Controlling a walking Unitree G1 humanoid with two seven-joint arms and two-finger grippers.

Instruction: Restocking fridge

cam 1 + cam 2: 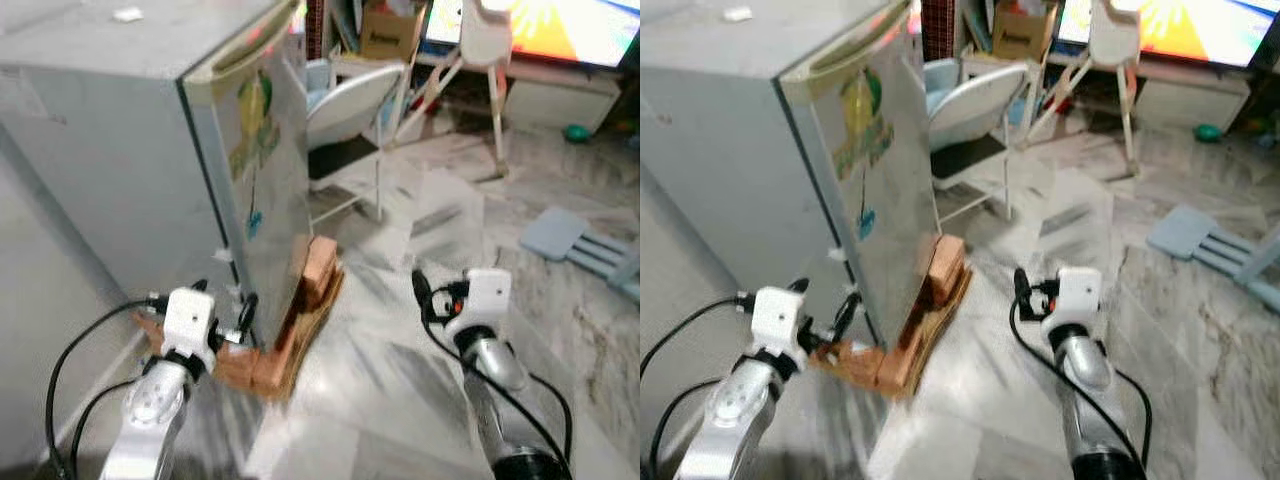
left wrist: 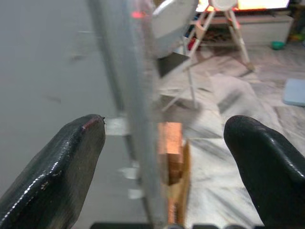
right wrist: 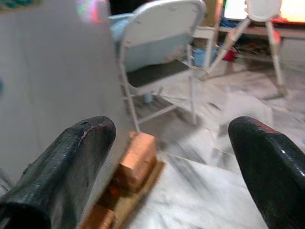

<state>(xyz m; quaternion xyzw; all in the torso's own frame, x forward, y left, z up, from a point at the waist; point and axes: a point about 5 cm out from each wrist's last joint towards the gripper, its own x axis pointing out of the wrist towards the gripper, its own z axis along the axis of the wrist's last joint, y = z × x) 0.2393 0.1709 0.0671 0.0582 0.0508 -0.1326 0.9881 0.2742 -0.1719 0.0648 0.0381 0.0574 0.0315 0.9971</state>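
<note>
Marble floor (image 1: 400, 390), grey-veined, cluttered room. One grey fridge (image 1: 150, 150), door shut, stickers on front, stands on bricks (image 1: 318, 265) over cardboard (image 1: 310, 335). One metal folding chair (image 1: 350, 120) just beside fridge. One white high chair (image 1: 480, 50) further back, near bright screen (image 1: 570, 25). Blue slatted stool (image 1: 585, 245) lies on floor at right. Left gripper (image 2: 164, 167): fingers spread, fridge door edge between them. Right gripper (image 3: 176, 162): fingers spread, empty, over floor near bricks.
</note>
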